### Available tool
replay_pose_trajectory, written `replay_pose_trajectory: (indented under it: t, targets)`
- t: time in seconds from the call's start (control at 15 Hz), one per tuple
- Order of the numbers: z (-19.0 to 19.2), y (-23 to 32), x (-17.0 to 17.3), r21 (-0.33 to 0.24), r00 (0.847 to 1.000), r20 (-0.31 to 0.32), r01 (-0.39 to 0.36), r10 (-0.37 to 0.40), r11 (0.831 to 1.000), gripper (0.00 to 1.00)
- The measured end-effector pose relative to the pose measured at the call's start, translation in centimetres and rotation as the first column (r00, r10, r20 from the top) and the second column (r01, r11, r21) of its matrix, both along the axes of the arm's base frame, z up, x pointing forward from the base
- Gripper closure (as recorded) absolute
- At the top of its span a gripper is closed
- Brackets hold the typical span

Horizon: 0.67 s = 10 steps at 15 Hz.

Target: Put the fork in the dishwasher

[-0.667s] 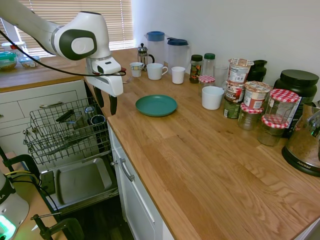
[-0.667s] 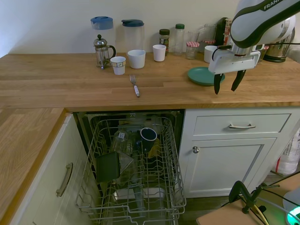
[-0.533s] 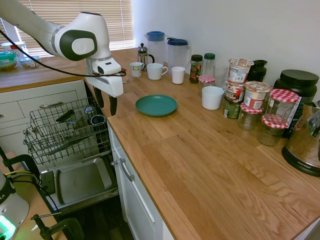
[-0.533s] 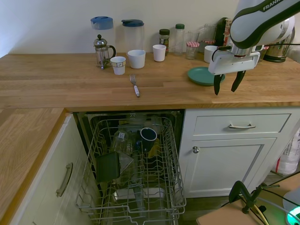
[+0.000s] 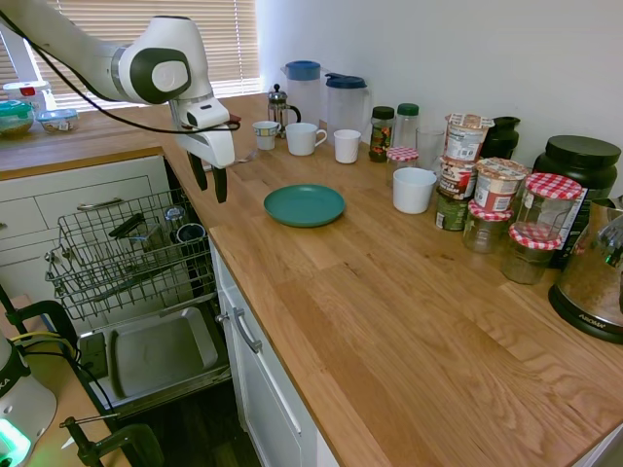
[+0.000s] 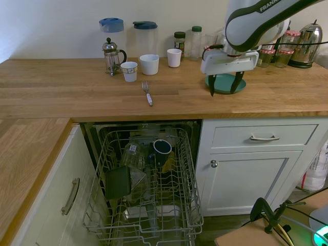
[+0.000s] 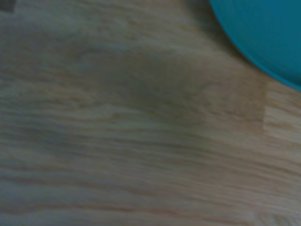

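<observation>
Fork point(image 6: 147, 94) on counter, hand point(image 6: 224, 90) spread, pointing down beside plate point(image 6: 225, 83).

- a wooden countertop point(image 5: 409, 321) runs along a plain pale wall point(image 5: 467, 49) and turns a corner in an l shape.
- white cabinet fronts point(image 6: 246, 169) with metal handles point(image 6: 264, 137) sit under the counter.
- a window with closed slatted blinds point(image 5: 219, 39) lets in bright daylight behind the far counter.
- the floor below the cabinets is dark and hard to make out.
</observation>
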State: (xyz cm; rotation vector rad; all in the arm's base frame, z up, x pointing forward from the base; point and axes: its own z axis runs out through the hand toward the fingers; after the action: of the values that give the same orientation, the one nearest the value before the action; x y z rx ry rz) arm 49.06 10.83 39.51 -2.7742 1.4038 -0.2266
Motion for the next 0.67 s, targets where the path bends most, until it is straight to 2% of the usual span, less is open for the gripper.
replay_pose_trajectory:
  t: [0.47, 0.67]
  targets:
    - [0.7, 11.1, 8.1, 0.032, 0.994, 0.086, 0.067, -0.069, 0.997, 0.0]
    - [0.2, 15.1, 11.2, 0.022, 0.989, 0.129, 0.073, -0.075, 0.997, 0.0]
